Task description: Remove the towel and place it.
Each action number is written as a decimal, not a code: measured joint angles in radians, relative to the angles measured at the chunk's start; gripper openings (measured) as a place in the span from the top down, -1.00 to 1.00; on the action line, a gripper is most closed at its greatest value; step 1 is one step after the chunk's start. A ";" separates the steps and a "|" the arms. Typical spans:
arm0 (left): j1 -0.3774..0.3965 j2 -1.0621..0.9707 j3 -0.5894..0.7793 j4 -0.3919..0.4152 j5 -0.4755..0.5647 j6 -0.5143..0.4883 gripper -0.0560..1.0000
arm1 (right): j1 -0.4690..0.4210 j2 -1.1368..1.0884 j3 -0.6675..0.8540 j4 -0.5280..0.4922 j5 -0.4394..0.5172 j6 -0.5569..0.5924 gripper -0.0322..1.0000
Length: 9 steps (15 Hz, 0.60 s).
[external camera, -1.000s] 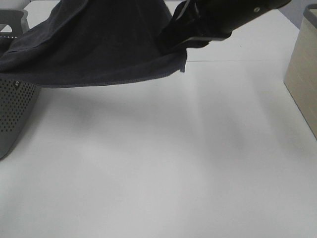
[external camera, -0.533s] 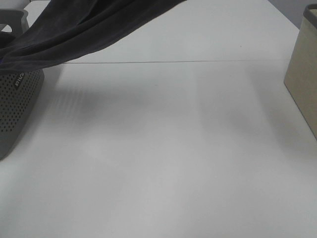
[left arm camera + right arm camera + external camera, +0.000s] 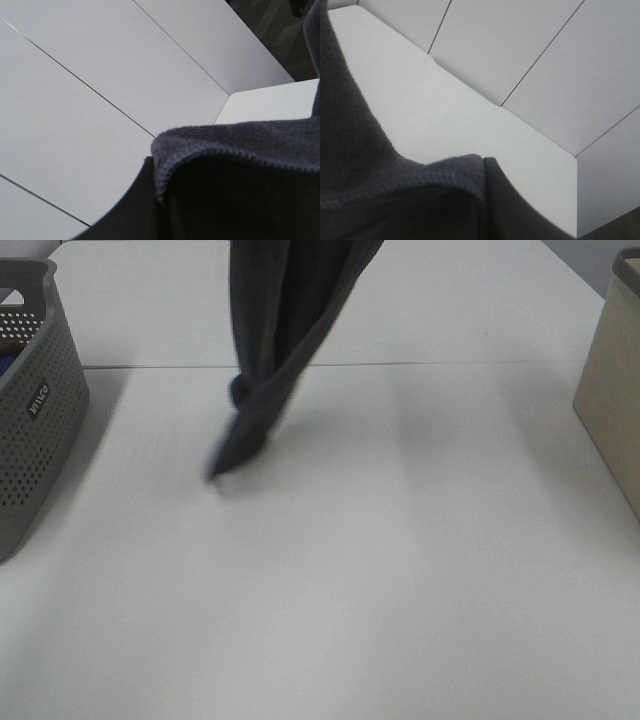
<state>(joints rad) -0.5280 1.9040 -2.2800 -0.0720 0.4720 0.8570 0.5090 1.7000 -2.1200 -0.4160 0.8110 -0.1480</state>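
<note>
Towel hangs over table; wrist views show it close up.

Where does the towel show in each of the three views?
Exterior high: towel hangs from the top edge, left of centre, blurred tip low by the table.
Left wrist: towel close up in the foreground, hem showing.
Right wrist: towel close up, folded hem.
Shared landmark: the white table.

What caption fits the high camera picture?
Dark charcoal terry towel hangs over the white table, clear of the grey perforated basket.
</note>
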 joint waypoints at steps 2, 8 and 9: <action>0.000 0.002 0.000 0.017 -0.037 0.000 0.89 | -0.039 0.010 0.000 -0.001 -0.064 0.035 0.92; 0.030 0.064 0.000 0.072 -0.175 0.001 0.89 | -0.096 0.080 -0.007 -0.001 -0.212 0.098 0.92; 0.036 0.075 0.000 0.072 -0.196 0.001 0.89 | -0.096 0.089 -0.007 -0.002 -0.234 0.098 0.92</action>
<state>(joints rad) -0.4920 1.9790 -2.2800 0.0000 0.2760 0.8580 0.4130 1.7890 -2.1270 -0.4180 0.5770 -0.0500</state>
